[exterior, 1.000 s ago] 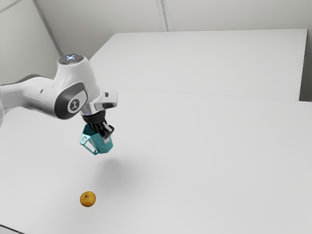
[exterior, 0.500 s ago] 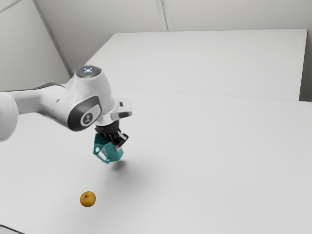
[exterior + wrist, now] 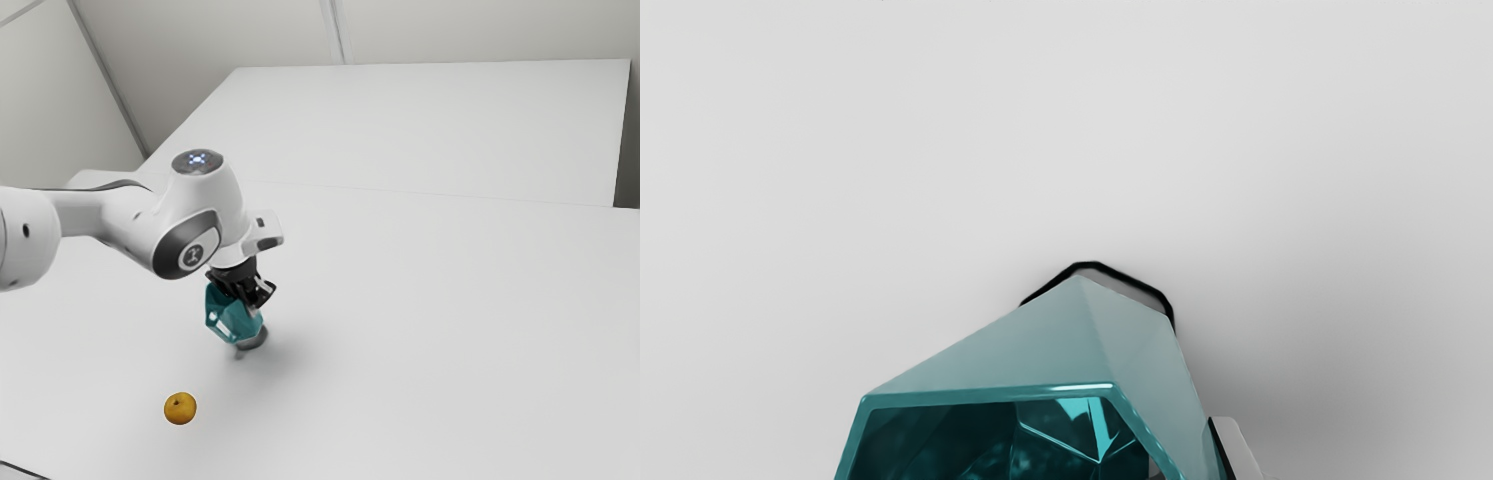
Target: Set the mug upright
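A white arm [image 3: 190,225] comes in from nine o'clock. At its end, the black gripper [image 3: 256,302] holds a blue-green mug [image 3: 236,322] by its side. The mug looks tilted. It is hard to tell if it touches the white table [image 3: 450,350]. A dark patch [image 3: 254,339] is on the table, just at four o'clock from the mug. A small orange fruit [image 3: 180,408] sits on the table at seven o'clock from the mug, well apart from it. A pale wall [image 3: 480,30] is at twelve o'clock.
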You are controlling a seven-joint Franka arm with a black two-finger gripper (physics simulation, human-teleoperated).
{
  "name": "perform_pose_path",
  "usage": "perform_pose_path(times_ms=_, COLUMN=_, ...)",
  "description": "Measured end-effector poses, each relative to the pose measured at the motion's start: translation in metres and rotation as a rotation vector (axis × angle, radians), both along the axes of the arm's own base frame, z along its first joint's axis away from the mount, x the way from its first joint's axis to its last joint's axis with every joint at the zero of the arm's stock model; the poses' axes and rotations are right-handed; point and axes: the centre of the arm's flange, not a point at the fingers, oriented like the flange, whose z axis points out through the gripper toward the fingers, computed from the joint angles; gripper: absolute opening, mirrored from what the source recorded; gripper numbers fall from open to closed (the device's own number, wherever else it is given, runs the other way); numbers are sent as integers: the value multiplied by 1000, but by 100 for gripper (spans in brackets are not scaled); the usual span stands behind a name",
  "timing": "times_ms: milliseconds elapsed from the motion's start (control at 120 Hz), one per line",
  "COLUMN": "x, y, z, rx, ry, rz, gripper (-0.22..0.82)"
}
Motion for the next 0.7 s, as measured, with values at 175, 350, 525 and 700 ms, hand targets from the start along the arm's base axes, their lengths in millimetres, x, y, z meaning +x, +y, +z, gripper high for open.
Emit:
perform_pose_path(times_ms=175, x=2, y=-2, z=-8, rx=-4, ry=3, rz=17, gripper=-17)
perform_pose_path(times_ms=350, x=3, y=-6, z=-18, rx=-10, ry=12, rz=25, gripper=-17)
perform_pose_path(times_ms=525, x=3, y=-8, z=-22, rx=-14, ry=11, rz=35, gripper=-17)
perform_pose_path(times_ms=700, x=4, y=-7, z=-23, rx=-20, ry=5, rz=50, gripper=-15)
